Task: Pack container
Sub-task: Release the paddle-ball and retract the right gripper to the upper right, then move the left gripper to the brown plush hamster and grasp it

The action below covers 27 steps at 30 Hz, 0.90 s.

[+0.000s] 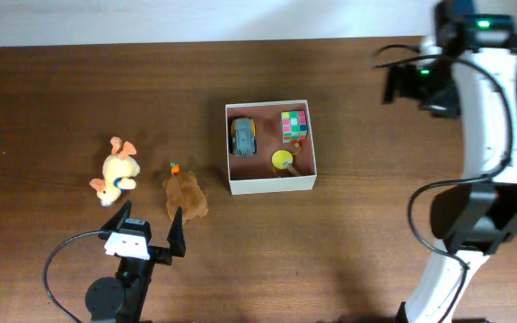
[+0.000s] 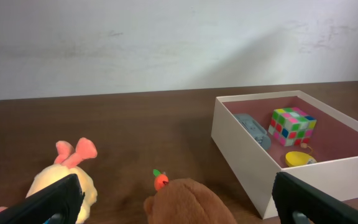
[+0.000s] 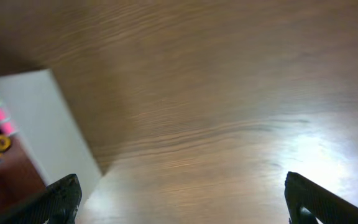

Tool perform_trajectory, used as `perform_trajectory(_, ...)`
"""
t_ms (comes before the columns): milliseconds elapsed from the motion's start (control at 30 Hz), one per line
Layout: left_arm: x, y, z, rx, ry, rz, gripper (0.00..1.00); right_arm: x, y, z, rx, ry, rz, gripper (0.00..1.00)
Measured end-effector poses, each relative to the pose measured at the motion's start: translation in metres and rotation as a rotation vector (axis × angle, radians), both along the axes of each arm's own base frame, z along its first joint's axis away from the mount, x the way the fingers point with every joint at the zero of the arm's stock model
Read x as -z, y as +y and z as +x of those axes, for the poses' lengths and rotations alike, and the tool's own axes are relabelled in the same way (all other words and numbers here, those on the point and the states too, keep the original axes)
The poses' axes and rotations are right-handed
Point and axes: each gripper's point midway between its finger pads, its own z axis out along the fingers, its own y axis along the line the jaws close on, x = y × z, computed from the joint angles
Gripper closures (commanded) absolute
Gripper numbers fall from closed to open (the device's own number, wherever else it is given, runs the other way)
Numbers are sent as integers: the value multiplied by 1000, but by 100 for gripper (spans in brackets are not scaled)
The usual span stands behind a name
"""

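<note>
The container (image 1: 271, 186) is a square white-walled box with a pinkish inside at the table's middle. It holds a grey toy car (image 1: 242, 136), a colour cube (image 1: 294, 126) and a yellow toy (image 1: 283, 161). It also shows in the left wrist view (image 2: 241, 155) and the right wrist view (image 3: 48, 118). A brown plush (image 1: 185, 196) with a small round orange fruit (image 1: 175, 168) and a yellow plush with pink ears (image 1: 117, 172) lie left of it. My left gripper (image 1: 147, 231) is open and empty, just in front of the brown plush (image 2: 188, 202). My right gripper (image 3: 179, 199) is open and empty, high at the right.
The white wall runs along the table's far edge (image 1: 196, 27). The right arm's white link (image 1: 487, 117) arches over the table's right side. A black cable (image 1: 56, 269) loops by the left arm's base.
</note>
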Motion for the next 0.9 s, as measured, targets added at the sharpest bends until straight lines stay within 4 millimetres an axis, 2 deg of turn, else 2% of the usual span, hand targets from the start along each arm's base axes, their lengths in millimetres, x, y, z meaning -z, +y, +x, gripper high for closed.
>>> perform_trajectory(267, 0, 0, 0, 0, 0, 0, 1, 4, -69, -11, 152, 15, -35, 1)
perform_trajectory(400, 0, 0, 0, 0, 0, 0, 1, 6, -89, -15, 197, 19, -45, 1)
perform_trajectory(500, 0, 0, 0, 0, 0, 0, 1, 7, -96, -17, 213, 19, -45, 1)
perform_trajectory(767, 0, 0, 0, 2, 0, 0, 1, 8, -96, -17, 214, 21, -44, 1)
perform_trajectory(900, -7, -17, -4, 104, -30, -2, 1, 8, -96, -17, 215, 22, -44, 1)
